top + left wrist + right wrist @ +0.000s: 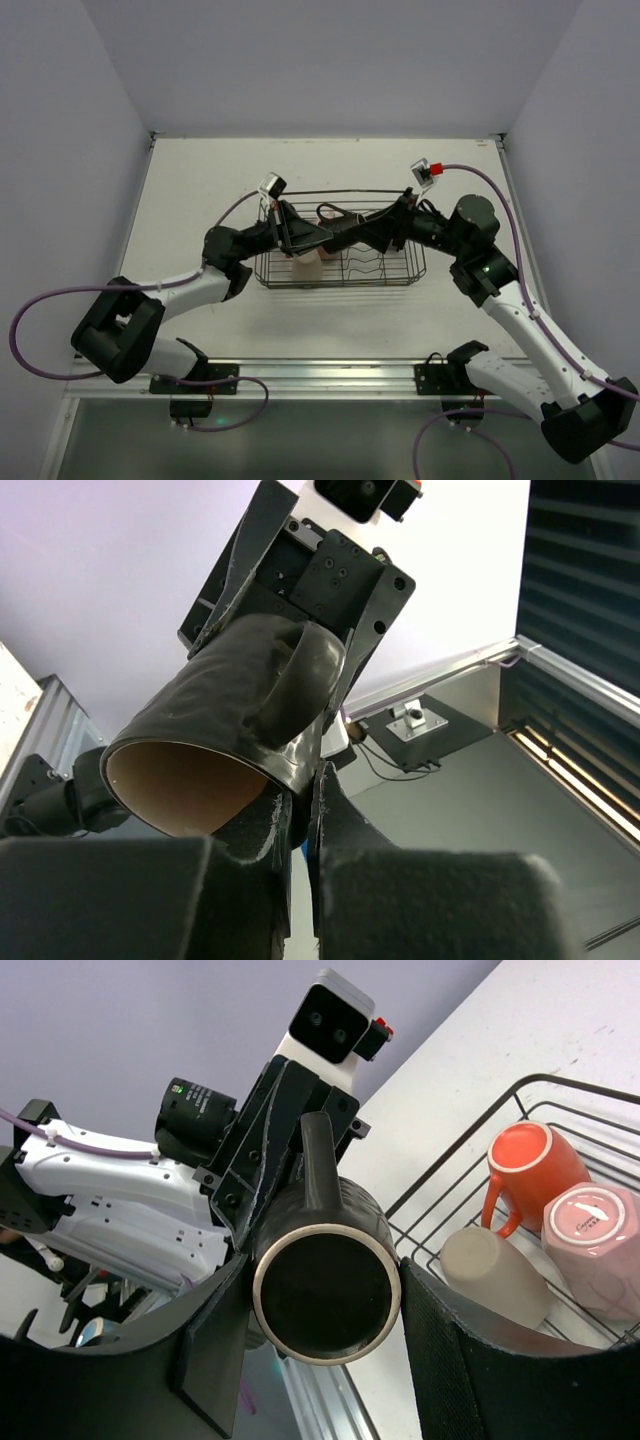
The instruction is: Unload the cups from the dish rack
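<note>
pale counter [200, 180], lilac walls [320, 60]. my right claw [322, 1305] is clamped across the dark mug [325, 1295] and my left claw [305, 790] pinches its rim, above the dish rack [395, 268]. beyond, the beige cup [495, 1275], orange cup [530, 1165] and pink cup [595, 1235] sit in the rack.

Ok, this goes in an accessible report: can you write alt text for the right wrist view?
A dark mug, base toward the camera, sits clamped in the right gripper, the left gripper holding its far end. At right, the orange cup, pink cup and beige cup rest in the dish rack.
</note>
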`<move>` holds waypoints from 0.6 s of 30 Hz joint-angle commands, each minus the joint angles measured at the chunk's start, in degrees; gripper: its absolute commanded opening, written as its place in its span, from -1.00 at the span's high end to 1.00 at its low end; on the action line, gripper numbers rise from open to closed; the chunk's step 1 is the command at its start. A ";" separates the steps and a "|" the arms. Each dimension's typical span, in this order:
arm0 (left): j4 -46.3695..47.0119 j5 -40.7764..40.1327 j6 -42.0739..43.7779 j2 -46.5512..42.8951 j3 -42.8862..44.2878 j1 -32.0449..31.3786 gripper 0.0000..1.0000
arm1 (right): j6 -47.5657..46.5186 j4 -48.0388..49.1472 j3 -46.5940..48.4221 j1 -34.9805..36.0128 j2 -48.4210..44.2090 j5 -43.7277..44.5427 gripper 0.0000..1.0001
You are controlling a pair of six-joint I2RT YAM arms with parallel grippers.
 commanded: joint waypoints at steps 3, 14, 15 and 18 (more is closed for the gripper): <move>18.13 -0.71 -4.66 2.07 -0.05 -1.33 1.00 | -0.25 5.37 1.24 0.11 0.16 -0.19 0.58; 6.65 1.92 3.41 -1.70 -1.89 0.60 1.00 | -5.17 -8.32 6.86 0.11 -0.80 10.77 -0.98; 4.98 2.71 4.38 -3.18 -2.16 2.17 1.00 | -6.04 -9.47 7.22 0.11 -1.50 12.02 -0.98; -6.34 4.91 10.96 -8.53 -2.69 7.25 1.00 | -7.71 -13.08 8.36 0.11 -2.91 17.56 -0.98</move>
